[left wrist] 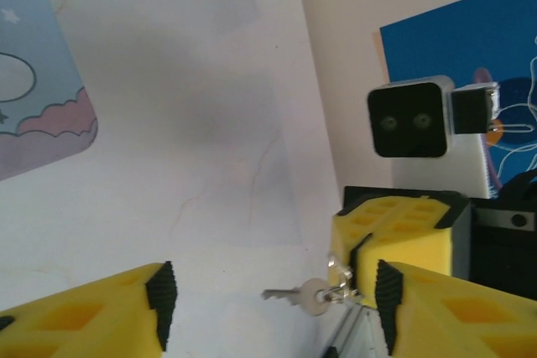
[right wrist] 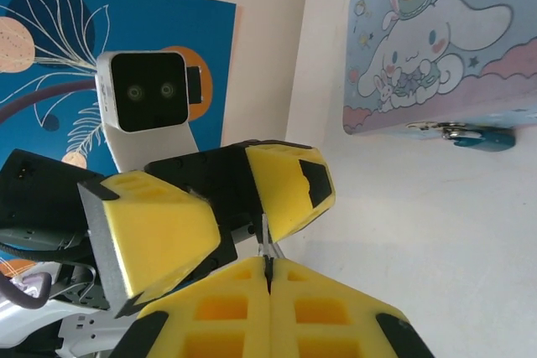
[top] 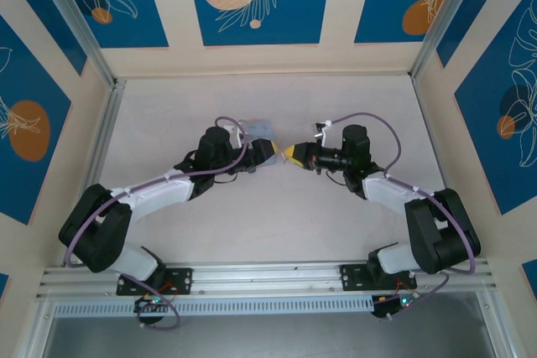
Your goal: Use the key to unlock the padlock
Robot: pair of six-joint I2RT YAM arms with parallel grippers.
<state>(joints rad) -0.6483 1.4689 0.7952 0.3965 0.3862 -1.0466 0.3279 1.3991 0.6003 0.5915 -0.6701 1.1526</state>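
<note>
Clamping the one key (left wrist: pixel 294 295), right gripper (right wrist: pixel 268 270) is holding it inside the spread left gripper (left wrist: pixel 274 303), while one padlock (right wrist: pixel 478 136) is lying against the edge of one tin (right wrist: pixel 436 48), table (top: pixel 277 232) stretching wide around.

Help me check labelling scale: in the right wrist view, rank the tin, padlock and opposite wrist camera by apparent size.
1. tin, largest even though the frame edge crops it
2. wrist camera, probably nearer the lens, so it may look bigger than it is
3. padlock, clearly smallest
</note>
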